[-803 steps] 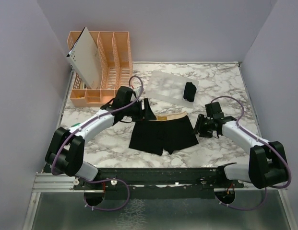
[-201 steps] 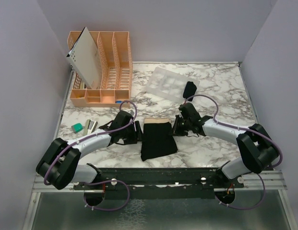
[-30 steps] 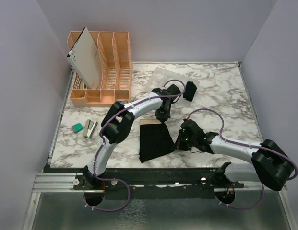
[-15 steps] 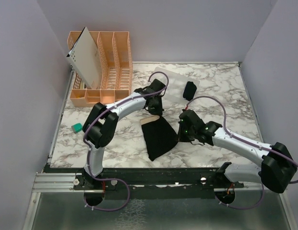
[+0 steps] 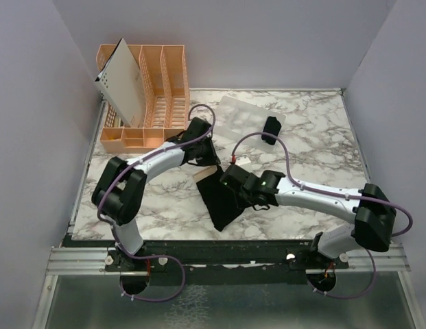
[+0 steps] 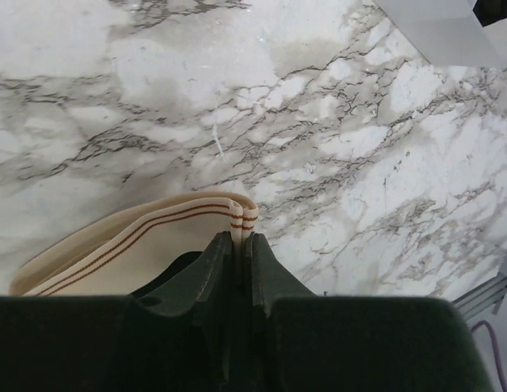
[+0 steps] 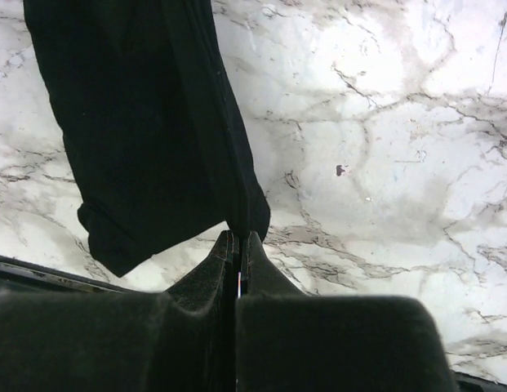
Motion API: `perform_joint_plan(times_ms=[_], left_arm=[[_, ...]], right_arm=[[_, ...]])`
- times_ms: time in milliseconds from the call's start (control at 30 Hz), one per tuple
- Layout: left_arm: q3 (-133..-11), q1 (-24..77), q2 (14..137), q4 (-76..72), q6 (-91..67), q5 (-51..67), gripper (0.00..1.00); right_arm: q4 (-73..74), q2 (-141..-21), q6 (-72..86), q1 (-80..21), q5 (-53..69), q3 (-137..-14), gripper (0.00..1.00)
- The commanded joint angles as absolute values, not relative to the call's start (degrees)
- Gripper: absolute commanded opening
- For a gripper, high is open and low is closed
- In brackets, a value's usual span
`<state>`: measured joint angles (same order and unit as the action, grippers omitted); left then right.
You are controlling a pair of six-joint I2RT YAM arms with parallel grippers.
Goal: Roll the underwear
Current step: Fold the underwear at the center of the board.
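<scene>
Marble bench carried the folded underwear, now lying further left than a half-second earlier. Left claw pinched its tan band, shown by that wrist and the top camera; right claw pinched its black edge. Rolled bundle lay at the clear tray's right edge; the peach organizer held a grey board.
</scene>
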<state>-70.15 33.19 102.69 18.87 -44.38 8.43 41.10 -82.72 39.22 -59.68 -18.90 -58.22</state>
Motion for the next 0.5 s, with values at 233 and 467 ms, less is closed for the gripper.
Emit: perform_joint_plan(times_ms=[233, 467], left_arm=[[-53.1, 27.9, 88.9, 4.9, -47.1, 12.9, 0.00], [-44.9, 27.3, 83.4, -1.4, -49.2, 12.5, 0.00]], right_arm=[[44.9, -90.2, 39.9, -67.5, -24.1, -65.8, 0.00], [45.2, -94.2, 38.6, -69.7, -22.9, -68.1, 0.00]])
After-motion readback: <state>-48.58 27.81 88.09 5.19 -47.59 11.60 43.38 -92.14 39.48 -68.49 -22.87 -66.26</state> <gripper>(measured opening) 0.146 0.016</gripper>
